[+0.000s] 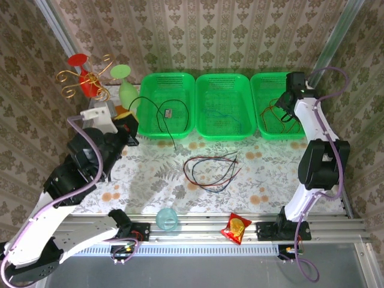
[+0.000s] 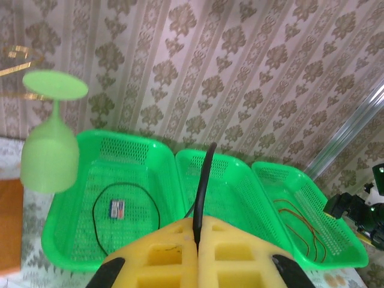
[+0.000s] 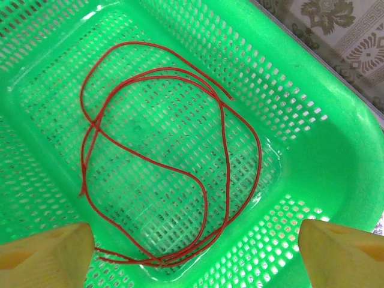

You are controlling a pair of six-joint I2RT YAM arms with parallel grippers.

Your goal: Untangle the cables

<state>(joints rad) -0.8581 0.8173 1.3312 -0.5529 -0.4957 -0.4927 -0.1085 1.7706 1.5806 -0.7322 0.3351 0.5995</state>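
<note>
**A:** Where are the cables?

**B:** A red cable (image 3: 186, 174) lies loose in the right green basket (image 3: 336, 138), below the right gripper (image 3: 197, 240), whose jaws are spread. The left gripper (image 2: 197, 237) has its jaws pressed together on a black cable (image 2: 204, 186) near the left green basket (image 2: 72, 198). A tangle (image 1: 210, 161) of red, black and blue strands lies on the counter (image 1: 150, 174).

**A:** How will it handle?

**B:** Probably light, limp and springy. I'd pinch a free end and draw slowly, since the loops may snag.

My left arm (image 1: 36, 231) and right arm (image 1: 307, 117) have white shells and black joints. 1 purple-grey hose (image 1: 98, 161) loops along each. My left pads (image 2: 159, 258) are yellow foam with square hollows; my right pads (image 3: 342, 252) are yellow with hollows too.
</note>
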